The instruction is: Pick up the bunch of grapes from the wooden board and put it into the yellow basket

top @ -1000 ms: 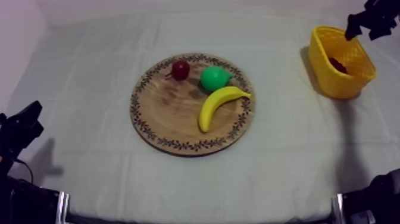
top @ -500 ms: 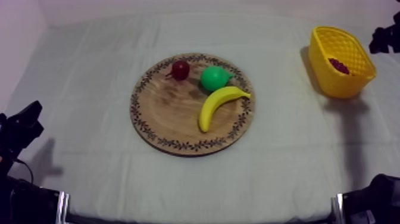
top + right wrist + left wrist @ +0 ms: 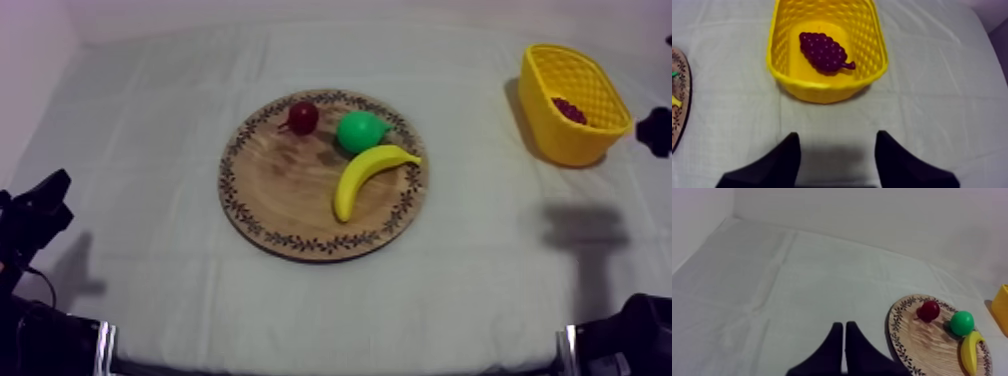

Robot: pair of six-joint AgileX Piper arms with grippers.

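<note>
One bunch of grapes (image 3: 823, 51) lay on the floor of the yellow basket (image 3: 822, 91) at the right side of the table (image 3: 150, 150). Three toy fruits, a banana (image 3: 365, 175), a pear (image 3: 360, 131) and a small red fruit (image 3: 303, 117), sat on the round wooden board (image 3: 280, 195). The right gripper (image 3: 837, 134) hovered near the basket, fingers (image 3: 779, 160) spread around nothing. The left gripper (image 3: 844, 325), beside the board, had its fingers (image 3: 833, 350) pressed together.

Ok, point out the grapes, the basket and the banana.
grapes (image 3: 822, 51): right wrist view, on the middle of the bunch.
basket (image 3: 822, 92): right wrist view, on its near outer wall.
banana (image 3: 363, 173): top view, on the middle of its curve.
</note>
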